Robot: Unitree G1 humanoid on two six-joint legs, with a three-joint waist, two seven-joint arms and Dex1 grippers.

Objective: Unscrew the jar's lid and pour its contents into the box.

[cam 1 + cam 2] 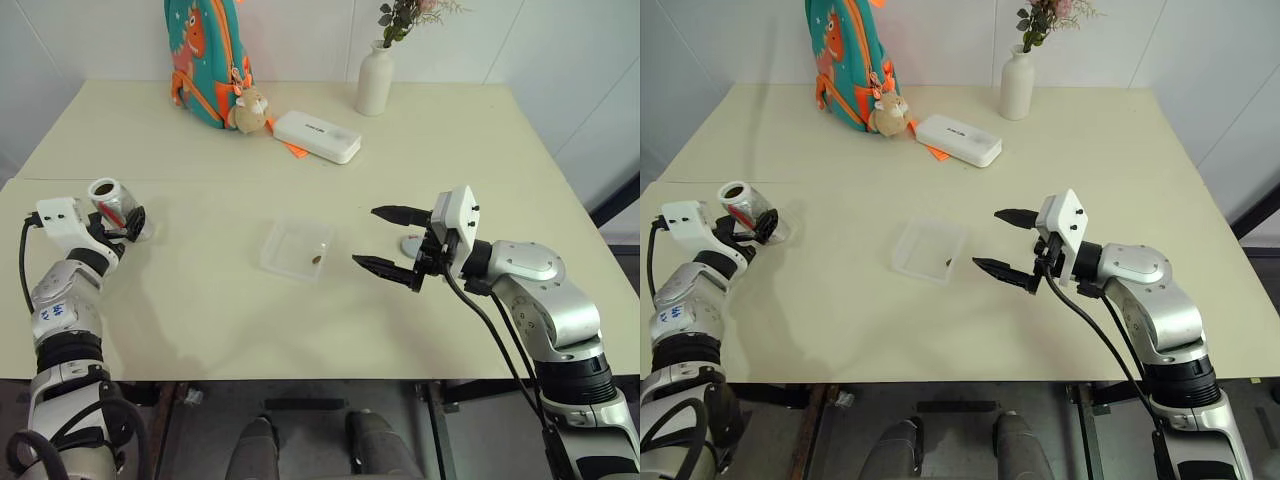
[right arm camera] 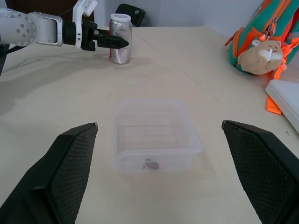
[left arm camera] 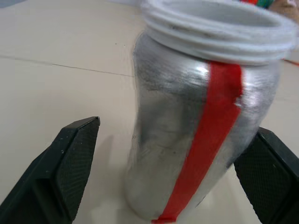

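At the left of the head view we see the left gripper (image 1: 128,222) spread around the jar (image 1: 108,200), which stands open-mouthed on the table (image 1: 200,130); in the wrist view only the left finger sits visibly apart from its side. Right of centre, the right gripper (image 1: 390,243) is spread wide and empty, just beside the box (image 1: 296,248) holding the contents (image 1: 316,260). The lid (image 1: 413,244) lies behind it. At the top edge we see a backpack (image 1: 205,55), a white case (image 1: 316,136) and a vase (image 1: 375,80)
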